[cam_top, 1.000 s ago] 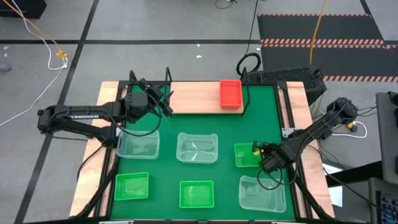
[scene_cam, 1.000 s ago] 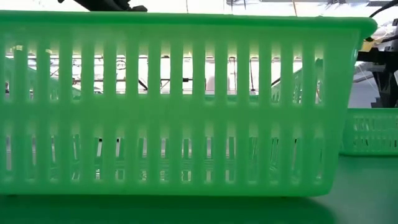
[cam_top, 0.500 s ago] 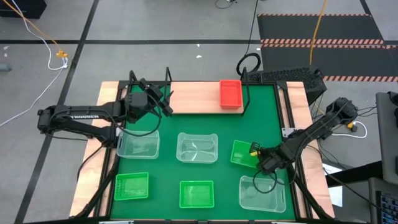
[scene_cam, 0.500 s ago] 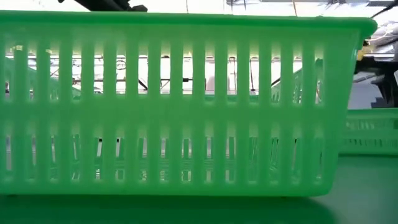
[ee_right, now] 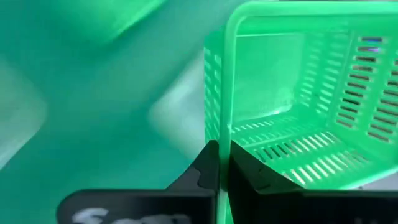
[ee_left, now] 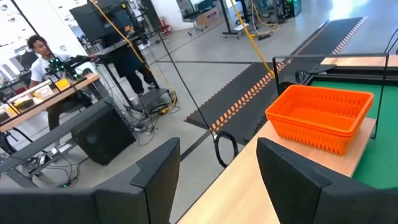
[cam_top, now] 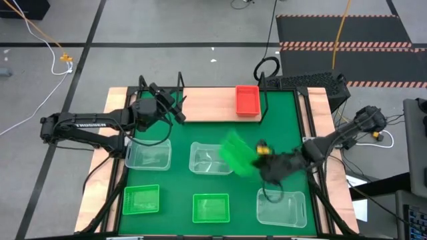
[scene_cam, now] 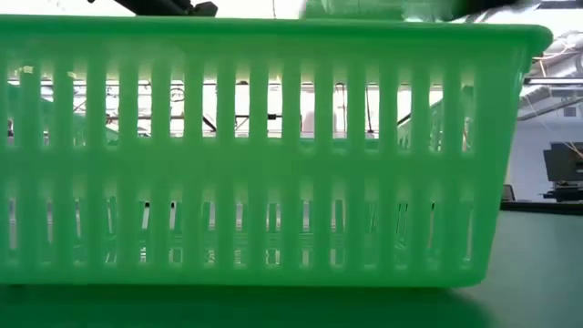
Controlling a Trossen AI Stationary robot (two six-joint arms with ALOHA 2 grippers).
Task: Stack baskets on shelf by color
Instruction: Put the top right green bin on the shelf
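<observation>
My right gripper [cam_top: 261,155] is shut on a green basket [cam_top: 237,155], which shows blurred above the mat between the middle clear basket [cam_top: 211,158] and the near-right clear basket [cam_top: 281,207]. Two more green baskets [cam_top: 141,200] [cam_top: 211,208] rest on their bottoms near the table's near edge; the second fills the low view [scene_cam: 264,155]. A third clear basket [cam_top: 148,155] sits at the left. Red baskets [cam_top: 247,100] [ee_left: 320,115] stand stacked on the shelf's [cam_top: 207,105] right end. My left gripper [cam_top: 179,115] [ee_left: 217,180] hovers open over the shelf's left end. My right gripper pinches the green basket's side wall at its rim [ee_right: 217,134], one finger [ee_right: 202,171] outside and one [ee_right: 249,171] inside the basket. The basket is lifted clear of the mat and tilted, reaching out from the fingers toward the table's left.
The shelf's plank [ee_left: 249,186] is bare from its left end up to the red stack. Black frame rods [cam_top: 180,83] stand up at the shelf's ends. Free green mat [cam_top: 280,120] lies between the shelf and the clear baskets.
My right gripper has lifted the green basket off the mat at the right side and swung it fast toward the table's left and middle. The basket has tipped and turned, and it has left the right of the low view. The left arm has kept still.
</observation>
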